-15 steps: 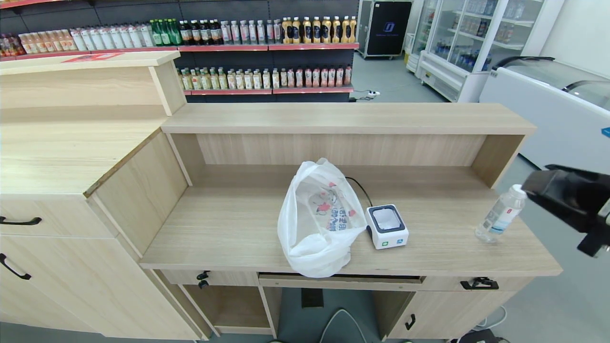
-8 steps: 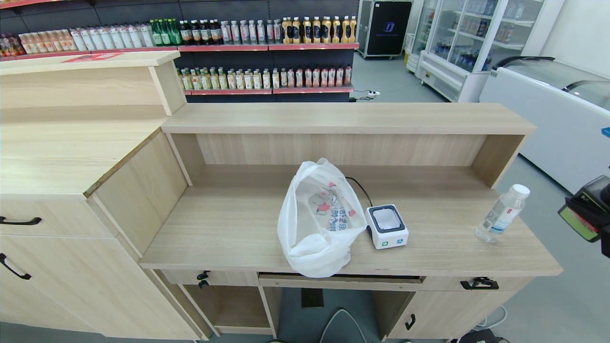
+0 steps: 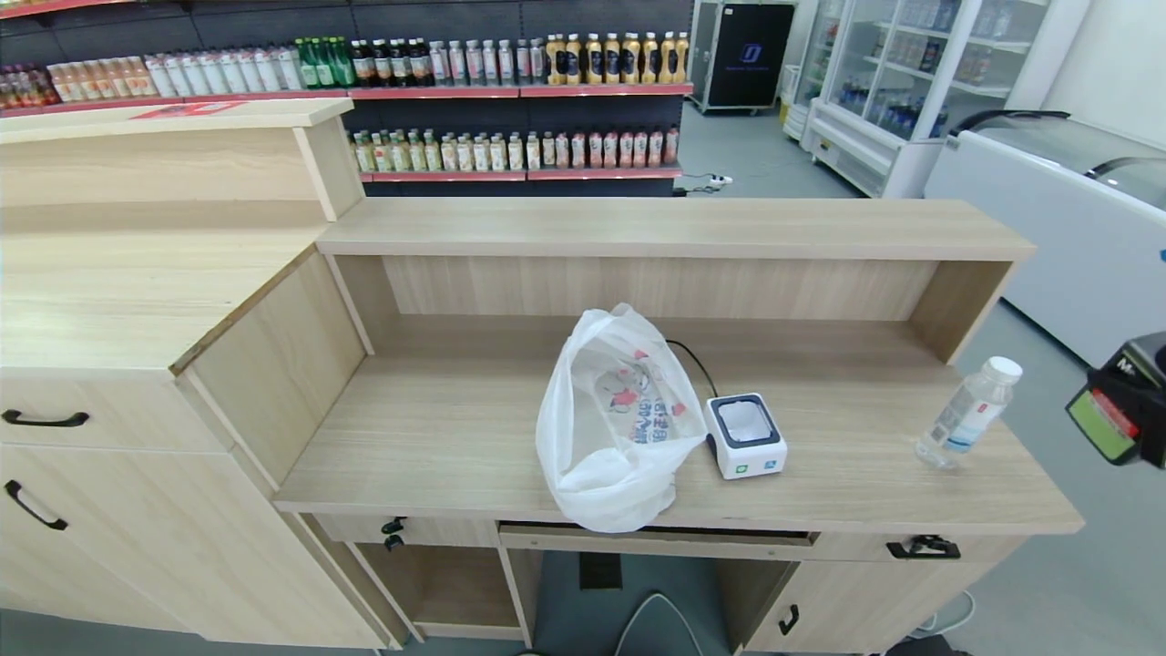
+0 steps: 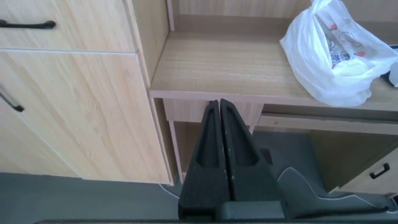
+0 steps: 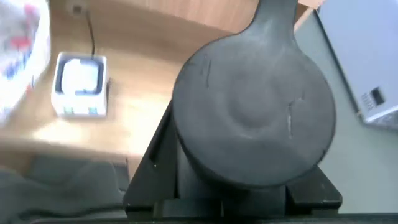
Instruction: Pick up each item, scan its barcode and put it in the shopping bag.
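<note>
Wooden counter [image 3: 437, 437], drink shelves [image 3: 510, 91], glass-door fridge [image 3: 911, 73]

- My head view is bright and even; the light comes from overhead shop fixtures, so shadows stay soft.
- The counter's [image 3: 437, 428] upper shelf throws a mild shadow on the panel beneath it, and the shopping bag [image 3: 606, 428] leaves a faint one at its base.
- A pale sheen lies on the freezer [image 3: 1048, 173] lid.
- Straight edges bow near that view's borders.
- In my right wrist view, the scanner [image 5: 79, 78] window is washed out white.
</note>
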Tool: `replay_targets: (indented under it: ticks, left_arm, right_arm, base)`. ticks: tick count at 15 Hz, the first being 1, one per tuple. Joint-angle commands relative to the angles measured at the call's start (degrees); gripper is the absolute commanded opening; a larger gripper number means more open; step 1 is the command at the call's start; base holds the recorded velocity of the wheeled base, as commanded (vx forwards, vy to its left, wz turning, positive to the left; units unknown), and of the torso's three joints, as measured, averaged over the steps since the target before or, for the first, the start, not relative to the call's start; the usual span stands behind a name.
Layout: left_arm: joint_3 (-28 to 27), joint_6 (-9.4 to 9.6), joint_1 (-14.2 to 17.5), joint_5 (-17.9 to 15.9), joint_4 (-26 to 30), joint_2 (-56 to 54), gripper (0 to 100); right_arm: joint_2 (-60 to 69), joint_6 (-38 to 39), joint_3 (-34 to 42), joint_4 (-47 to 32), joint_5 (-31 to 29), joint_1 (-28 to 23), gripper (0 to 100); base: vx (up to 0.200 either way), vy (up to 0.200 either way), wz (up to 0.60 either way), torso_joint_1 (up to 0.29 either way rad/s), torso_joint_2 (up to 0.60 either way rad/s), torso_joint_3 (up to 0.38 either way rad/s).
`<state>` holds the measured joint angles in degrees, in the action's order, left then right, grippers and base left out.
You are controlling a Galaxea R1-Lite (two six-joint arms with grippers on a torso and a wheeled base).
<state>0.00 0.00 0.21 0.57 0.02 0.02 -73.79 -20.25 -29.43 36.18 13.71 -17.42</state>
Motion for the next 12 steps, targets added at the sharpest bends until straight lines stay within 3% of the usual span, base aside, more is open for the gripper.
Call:
replay_targets:
  ticks: [1, 3, 7, 8, 12]
  left_arm:
    - [0.0, 0.0, 0.06, 0.04, -0.02, -0.02, 0]
    - [0.0, 0.0, 0.06, 0.04, -0.02, -0.02, 0]
    - [0.0, 0.0, 0.06, 0.04, -0.02, -0.02, 0]
    - [0.0, 0.0, 0.06, 0.04, -0.02, -0.02, 0]
    - [0.0, 0.0, 0.06, 0.04, -0.02, -0.02, 0]
  right_arm:
    - [-9.71, 12.51, -10.83, -3.93, -2.82, 5.12, 0]
    - [-16.65, 20.51, -18.38, -8.32, 2.72, 5.03, 0]
    - [-26.85, 29.56, -24.27, -8.85, 13.0, 4.41, 0]
    - [-27.64, 31.23, -24.98, -8.76, 14.85, 4.06, 0]
    - [-33.09, 32.73, -28.49, -10.52, 31.55, -0.07, 0]
  base:
    - [0.0, 0.0, 0.6, 0.002, 0.0, 0.002]
    - [0.0, 0.0, 0.0, 0.0, 0.0, 0.0]
    - [0.0, 0.0, 0.0, 0.0, 0.0, 0.0]
    - [0.0, 0.0, 0.0, 0.0, 0.0, 0.0]
    - [0.0, 0.0, 0.0, 0.0, 0.0, 0.0]
